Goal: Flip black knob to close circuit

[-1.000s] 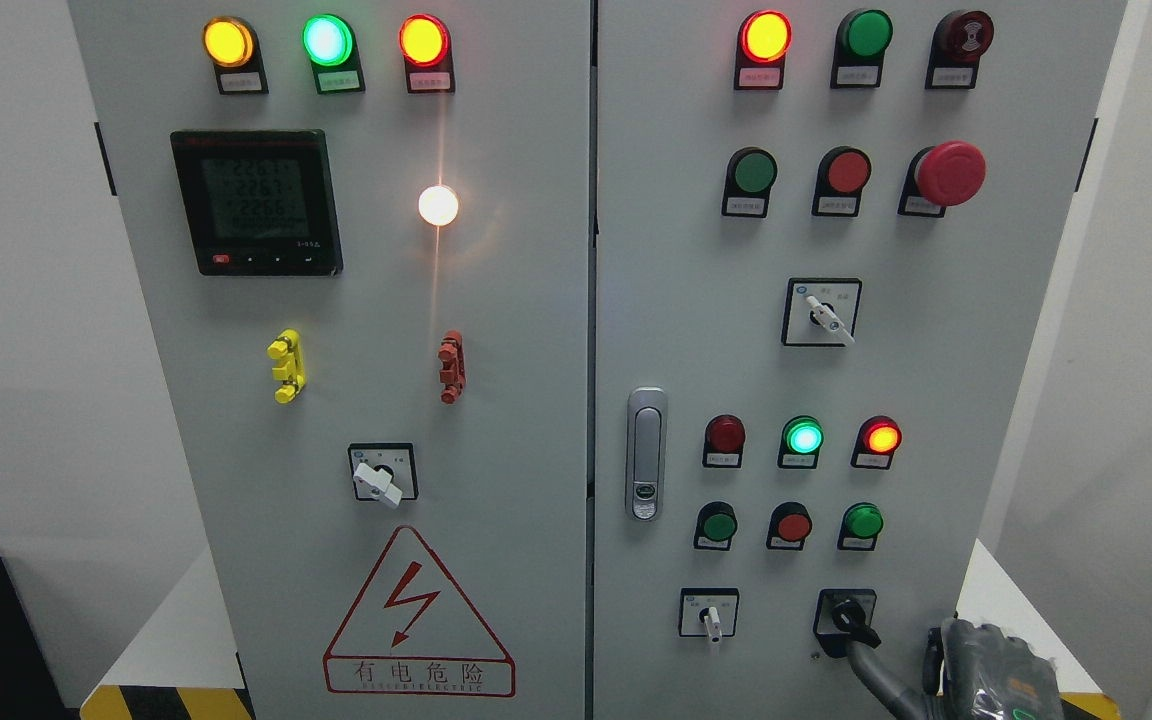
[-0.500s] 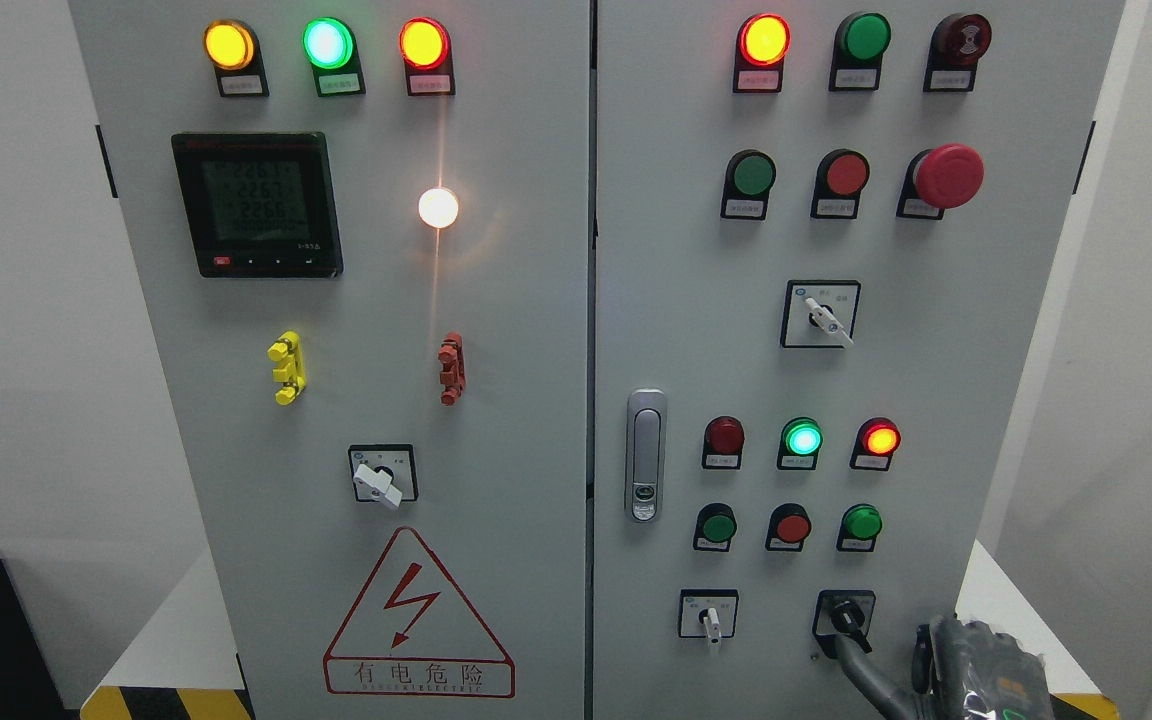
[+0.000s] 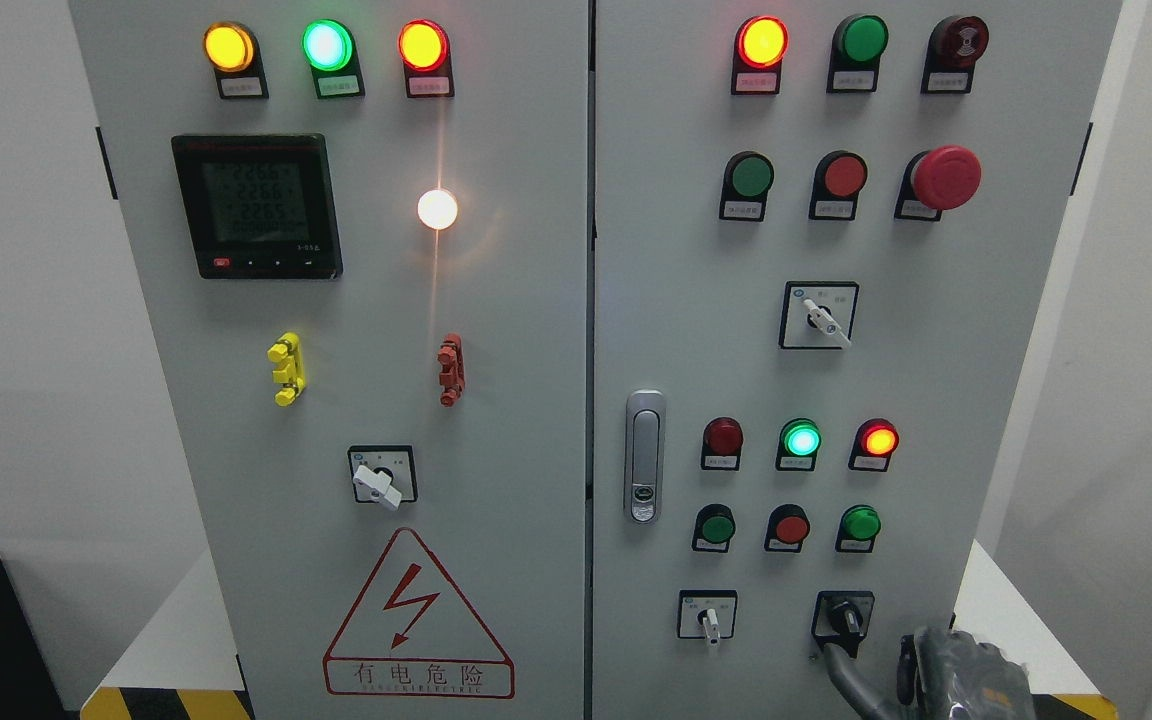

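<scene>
Black knob [image 3: 844, 616] sits at the cabinet's [image 3: 496, 300] lower right, right of a white switch [image 3: 707, 620]. I see my right hand [image 3: 921, 675] just below it, one finger [image 3: 841, 665] reaching its underside; grip I can't tell.

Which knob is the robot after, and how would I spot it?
Look at the right-hand cabinet door, bottom row. Two rotary switches sit there; the black knob is the right one, touched by a grey finger. Its neighbour, the white-handled switch, is pale.
</scene>
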{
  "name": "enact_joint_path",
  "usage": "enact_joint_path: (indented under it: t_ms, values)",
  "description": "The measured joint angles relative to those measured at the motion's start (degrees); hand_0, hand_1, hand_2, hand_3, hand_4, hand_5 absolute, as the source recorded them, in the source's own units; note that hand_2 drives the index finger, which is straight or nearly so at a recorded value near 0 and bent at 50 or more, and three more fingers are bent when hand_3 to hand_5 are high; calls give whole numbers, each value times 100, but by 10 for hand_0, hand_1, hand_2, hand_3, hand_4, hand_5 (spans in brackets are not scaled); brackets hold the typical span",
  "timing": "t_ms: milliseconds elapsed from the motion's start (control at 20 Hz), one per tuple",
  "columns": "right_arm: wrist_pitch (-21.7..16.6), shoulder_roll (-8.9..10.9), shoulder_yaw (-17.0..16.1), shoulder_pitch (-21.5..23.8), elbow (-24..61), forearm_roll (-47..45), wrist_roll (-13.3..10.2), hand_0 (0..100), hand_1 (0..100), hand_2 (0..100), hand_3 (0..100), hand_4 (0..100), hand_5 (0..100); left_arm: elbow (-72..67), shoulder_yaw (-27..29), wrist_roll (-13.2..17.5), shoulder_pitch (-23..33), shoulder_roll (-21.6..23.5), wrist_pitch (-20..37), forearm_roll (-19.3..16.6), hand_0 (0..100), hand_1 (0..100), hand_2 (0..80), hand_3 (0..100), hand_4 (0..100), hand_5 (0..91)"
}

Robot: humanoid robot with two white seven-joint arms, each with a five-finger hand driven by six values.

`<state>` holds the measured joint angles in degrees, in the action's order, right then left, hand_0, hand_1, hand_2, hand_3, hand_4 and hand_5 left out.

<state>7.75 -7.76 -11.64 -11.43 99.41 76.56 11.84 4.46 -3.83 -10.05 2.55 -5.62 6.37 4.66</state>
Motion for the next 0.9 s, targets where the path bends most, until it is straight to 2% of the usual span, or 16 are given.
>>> enact_joint_path:
  t_ms: [200,250,500,650,800,900]
  values:
    - [-7,-1,-79,196,188,-279,-34,0,0,863,1000,942,962,-1,0,0,0,0,0,0,120,556,0,0,0,0]
    - [-8,-1,-7,271,250,-394,-68,0,0,846,1000,928,949,0,0,0,0,0,0,0,120,556,0,0,0,0]
    - [5,1,255,686,534,-1267,-427,0,2,751,1000,865,817,0,1,0,0,0,0,0,120,556,0,0,0,0]
    - [23,6,382,899,685,-1930,-753,0,21,687,934,836,766,-1,1,0,0,0,0,0,120,556,0,0,0,0]
    - [23,13,497,1206,830,-2698,-939,0,32,576,855,773,713,-2,2,0,0,0,0,0,120,556,0,0,0,0]
    - [23,18,564,1392,926,-3238,-1004,0,42,468,701,680,653,-2,2,1,0,0,0,0,120,556,0,0,0,0]
